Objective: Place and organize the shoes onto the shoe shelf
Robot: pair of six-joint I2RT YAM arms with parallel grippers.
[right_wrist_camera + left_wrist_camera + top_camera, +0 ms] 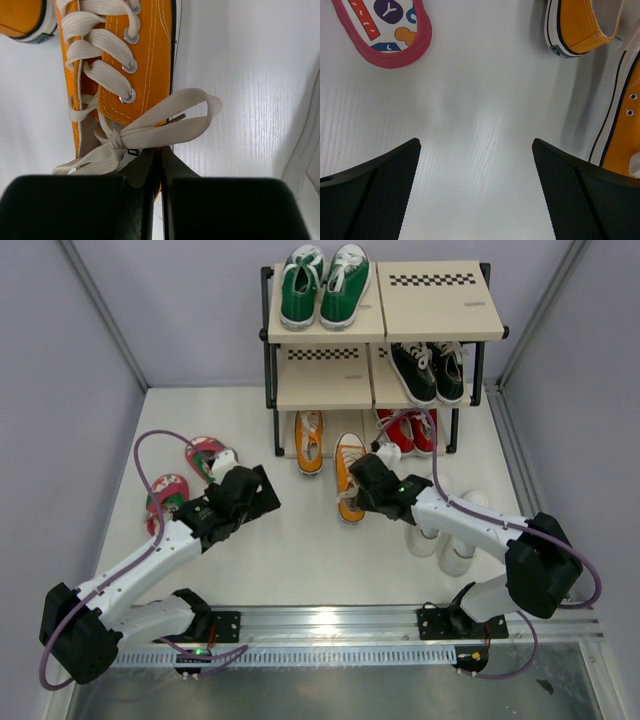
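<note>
The shoe shelf (330, 385) stands at the back. One orange sneaker (309, 442) lies with its toe under the bottom left tier. My right gripper (362, 485) is shut on the side wall of the second orange sneaker (349, 470), held just off the floor; in the right wrist view the gripper (161, 150) clamps the sneaker (145, 50) just behind its white lace bow. Two pink flip-flops (205, 453) (165, 497) lie at the left. My left gripper (252, 490) is open and empty over bare floor (475, 145). The white sneakers (440, 535) lie under my right arm.
Green sneakers (324, 285) sit on the top left board, black sneakers (428, 370) on the middle right, red sneakers (410, 430) on the bottom right. The left wrist view shows a flip-flop (385, 30) and both orange sneakers (582, 25) (625, 130).
</note>
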